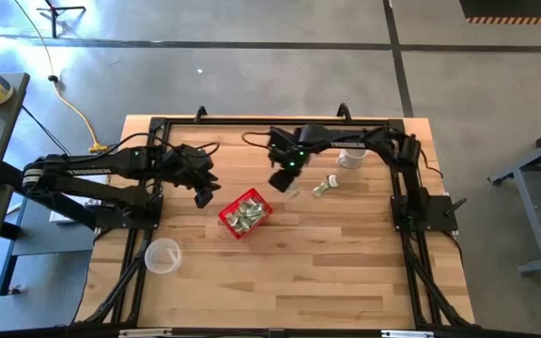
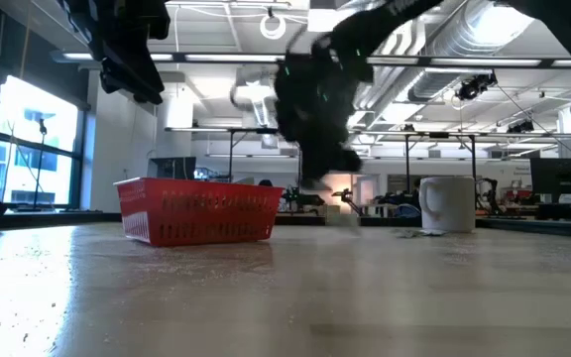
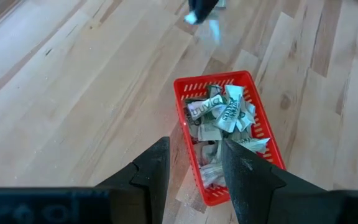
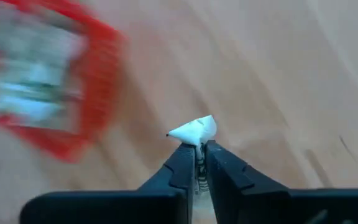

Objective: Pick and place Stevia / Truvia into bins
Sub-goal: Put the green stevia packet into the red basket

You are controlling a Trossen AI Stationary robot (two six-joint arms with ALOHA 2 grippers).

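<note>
The right gripper (image 4: pixel 199 148) pinches a white sachet (image 4: pixel 194 130) in narrow jaws above the surface (image 1: pixel 346 263) beside the red basket (image 1: pixel 245 214) full of sachets, while the left gripper (image 3: pixel 194 165) hovers over it, jaws apart and empty.

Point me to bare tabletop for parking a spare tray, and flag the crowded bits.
Free: the whole near half of the table, in front of the red basket, apart from the clear cup at its left. Crowded: the far strip, with the left gripper beside the basket, the right gripper pinching a sachet, loose sachets and the white mug.
</note>
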